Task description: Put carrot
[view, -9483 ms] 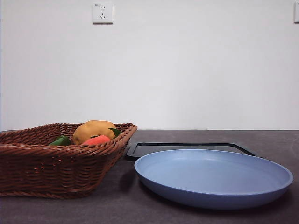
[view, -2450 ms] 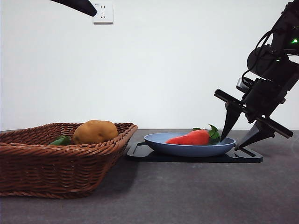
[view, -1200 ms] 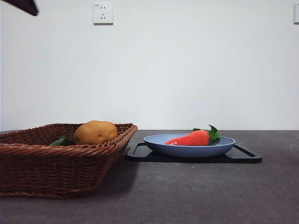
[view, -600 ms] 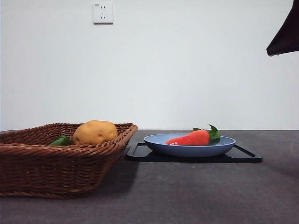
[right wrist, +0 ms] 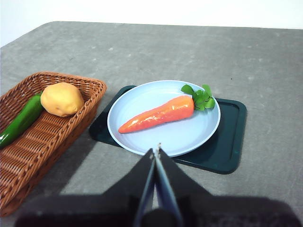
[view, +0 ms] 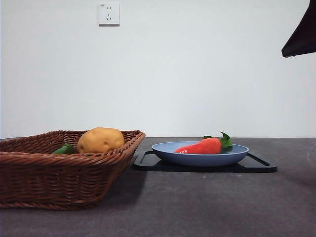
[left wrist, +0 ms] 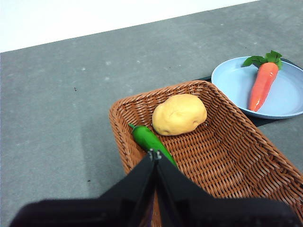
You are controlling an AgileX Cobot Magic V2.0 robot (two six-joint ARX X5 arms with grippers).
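Front view: a glossy, tapered carrot (view: 201,146) with crinkled green leaves lies in a smooth, shallow blue plate (view: 197,158) on a flat black tray (view: 207,168); beside it a woven wicker basket (view: 59,173) holds a lumpy potato (view: 100,139).

Left wrist view: the left tool (left wrist: 154,154) hangs clenched over the basket, above a slim green pepper (left wrist: 147,141).

Right wrist view: the right tool (right wrist: 155,152) is clenched, empty, above the plate's rim on the speckled grey bench (right wrist: 265,66).

Dark grey table (view: 207,207) carries two things directly: brown wicker basket (view: 59,173) at near left, and flat black tray (view: 207,167) to its right, farther back, its left edge just beside the basket's far right corner.
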